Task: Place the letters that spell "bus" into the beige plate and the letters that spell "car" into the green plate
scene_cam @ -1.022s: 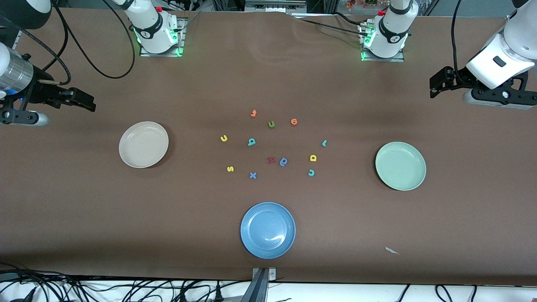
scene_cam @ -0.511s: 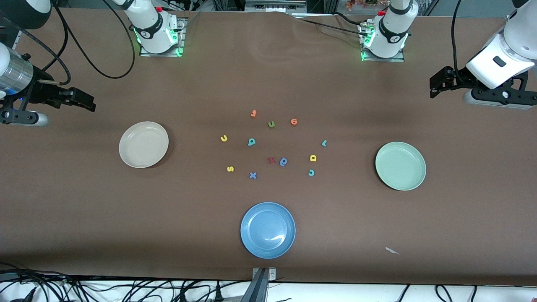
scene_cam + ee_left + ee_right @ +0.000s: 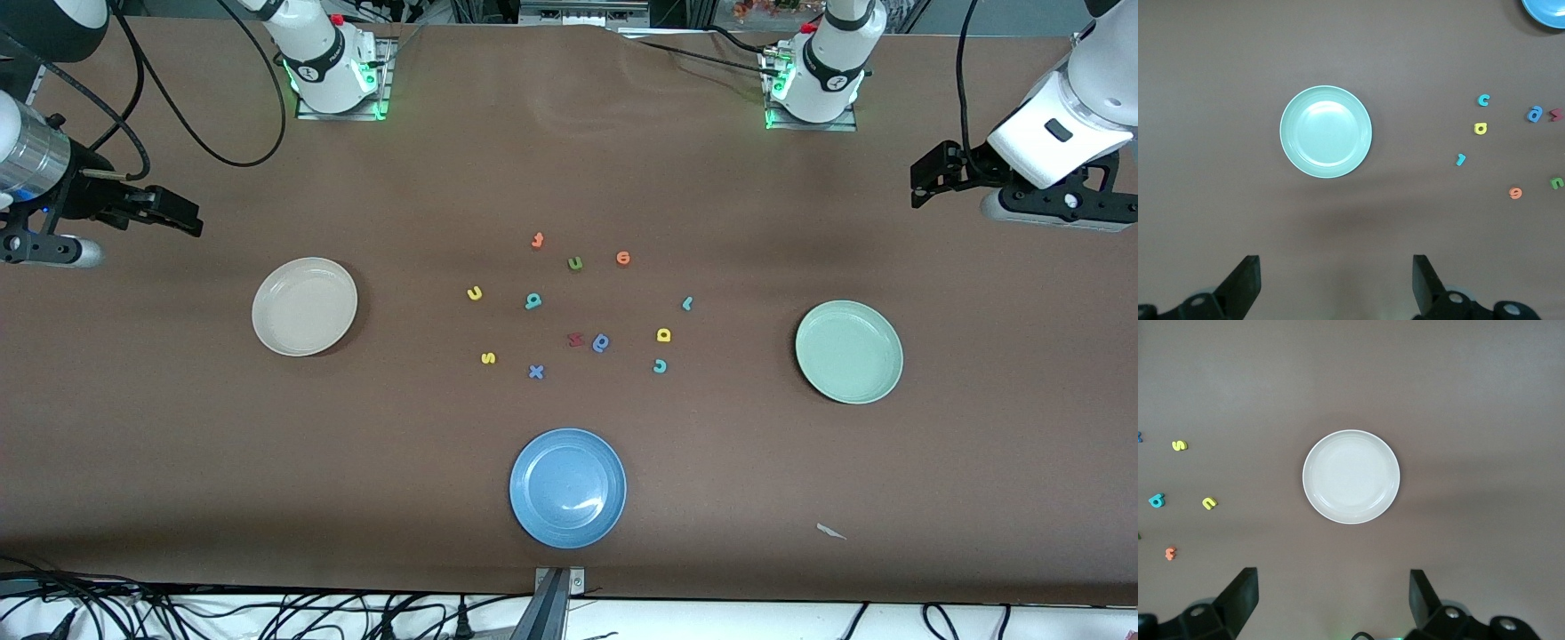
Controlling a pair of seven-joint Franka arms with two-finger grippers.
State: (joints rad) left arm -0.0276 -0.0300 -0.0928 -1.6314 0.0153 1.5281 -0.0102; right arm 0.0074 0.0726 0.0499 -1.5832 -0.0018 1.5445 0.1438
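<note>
Nothing has moved since the earlier frame: both arms wait at the edges of the brown worktop (image 3: 569, 160), and no letter has shifted. At the right arm's end the right end effector (image 3: 169, 213) hangs above bare surface, jaws spread wide and empty; the left end effector (image 3: 933, 178) does the same at the left arm's end.

The beige plate (image 3: 304, 306) lies empty toward the right arm's end, the green plate (image 3: 848, 351) empty toward the left arm's. Between them the foam letters are scattered: the teal b (image 3: 532, 301), yellow u (image 3: 475, 293) and yellow s (image 3: 487, 358) on the beige plate's side, the teal c (image 3: 659, 365), yellow a (image 3: 663, 335) and teal r (image 3: 687, 304) on the green plate's side.

Decoys pose the likeliest trouble. A green u (image 3: 575, 263) and a darker blue rounded letter (image 3: 601, 342) lie in the same cluster, and a hasty pick could take either for a task letter. The red letter (image 3: 575, 339) lies just beside the blue one, so wide jaws could nudge both. Such small, flat pieces may also slip from a pinch.

A blue plate (image 3: 567, 487) is cut off in the left wrist view, and neither wrist view shows the whole cluster. The orientation of several letters is hard to read.
</note>
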